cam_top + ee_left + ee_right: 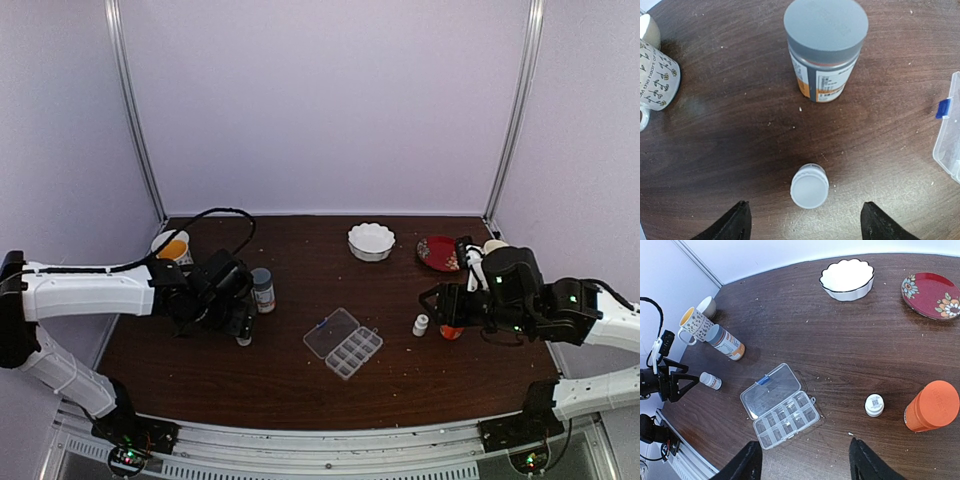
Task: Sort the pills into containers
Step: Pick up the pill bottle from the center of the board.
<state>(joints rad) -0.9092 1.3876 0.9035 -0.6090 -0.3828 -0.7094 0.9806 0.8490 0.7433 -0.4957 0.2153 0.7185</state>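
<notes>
Left claw (805, 220): apart, straddling small white bottle (810, 186), prob. for a grab. Right claw (805, 451): apart, empty. Organizer box (782, 407): lid open on counter (840, 355), ready for filling.

A robot test booth: plain pale lilac panels (320, 100) framed by aluminium posts (138, 120) enclose a dark wooden table (300, 380).

Colours on the dark brown table (840, 345)
A clear organizer box (780, 407) with a blue clasp (764, 381) is shown; at right, an orange bottle (932, 406) and a red flowered plate (930, 295); farther, a white bowl (846, 279).
</notes>
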